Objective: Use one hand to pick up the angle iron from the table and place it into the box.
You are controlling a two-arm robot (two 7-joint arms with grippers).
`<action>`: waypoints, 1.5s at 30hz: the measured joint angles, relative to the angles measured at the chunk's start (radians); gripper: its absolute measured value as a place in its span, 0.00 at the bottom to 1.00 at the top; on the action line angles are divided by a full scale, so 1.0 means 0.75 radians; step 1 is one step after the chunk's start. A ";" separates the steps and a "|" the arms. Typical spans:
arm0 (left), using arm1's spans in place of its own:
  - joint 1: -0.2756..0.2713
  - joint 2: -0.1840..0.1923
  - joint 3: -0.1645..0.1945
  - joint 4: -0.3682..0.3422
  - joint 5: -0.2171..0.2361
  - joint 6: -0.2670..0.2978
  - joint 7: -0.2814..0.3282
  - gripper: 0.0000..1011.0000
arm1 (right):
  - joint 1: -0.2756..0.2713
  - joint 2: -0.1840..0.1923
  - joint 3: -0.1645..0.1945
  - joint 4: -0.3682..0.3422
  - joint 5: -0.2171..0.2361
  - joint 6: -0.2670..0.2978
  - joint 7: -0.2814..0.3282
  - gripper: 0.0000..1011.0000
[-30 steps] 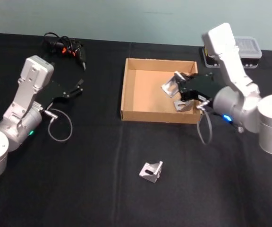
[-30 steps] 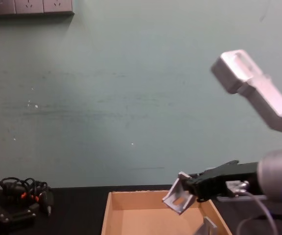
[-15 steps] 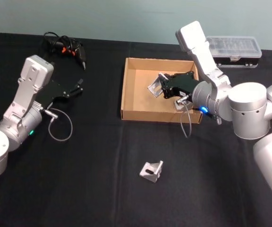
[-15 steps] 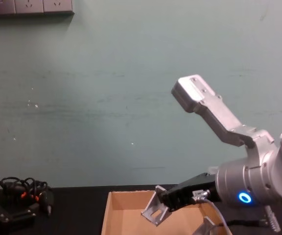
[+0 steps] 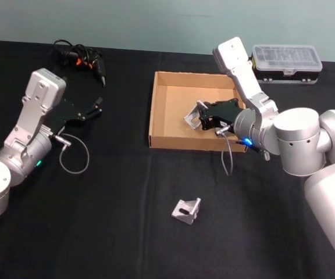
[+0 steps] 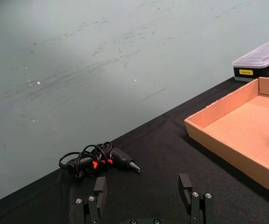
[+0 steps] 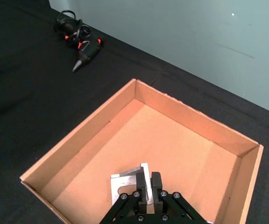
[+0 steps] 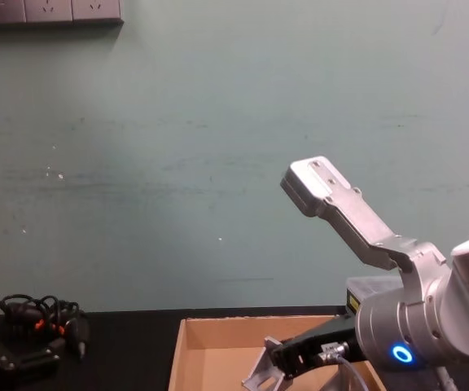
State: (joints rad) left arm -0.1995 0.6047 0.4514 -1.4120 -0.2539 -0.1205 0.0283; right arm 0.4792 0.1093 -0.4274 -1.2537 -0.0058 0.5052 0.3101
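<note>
In the head view, the right gripper reaches in over the box, its fingers clamped on an angle iron held low inside the walls, towards the middle of the box. A second angle iron lies on the bench in front of the box, well apart from it. The left gripper hangs over the bench to the left, near a tangle of cables. A plastic case sits behind the box.

In the left wrist view, the left gripper has its fingers spread wide with nothing between them. The box is off to one side.

In the right wrist view, the right gripper pinches the upright flange of the angle iron between closed fingers. The flat flange sits close over the floor of the box; whether it touches cannot be told.

In the chest view, the right gripper carries the angle iron tilted, at or below the rim of the box.

As I judge it, the pick and carry are done for this piece. What is left is to lower it the last bit, open the fingers and lift clear. The piece on the bench has not been fetched.
</note>
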 joint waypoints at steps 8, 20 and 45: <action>0.000 0.000 0.000 0.000 0.000 0.000 0.000 1.00 | -0.011 -0.007 0.019 0.002 -0.019 0.027 -0.001 0.08; 0.000 0.000 0.000 0.000 0.000 0.000 0.000 1.00 | -0.033 -0.010 0.052 -0.017 -0.036 0.047 0.005 0.08; 0.000 0.000 0.000 0.000 0.000 0.000 0.000 1.00 | -0.057 -0.010 0.083 -0.044 -0.048 0.023 0.020 0.80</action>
State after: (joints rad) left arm -0.1995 0.6047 0.4514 -1.4120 -0.2539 -0.1205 0.0283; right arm 0.4362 0.1019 -0.3651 -1.2866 -0.0415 0.5226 0.3248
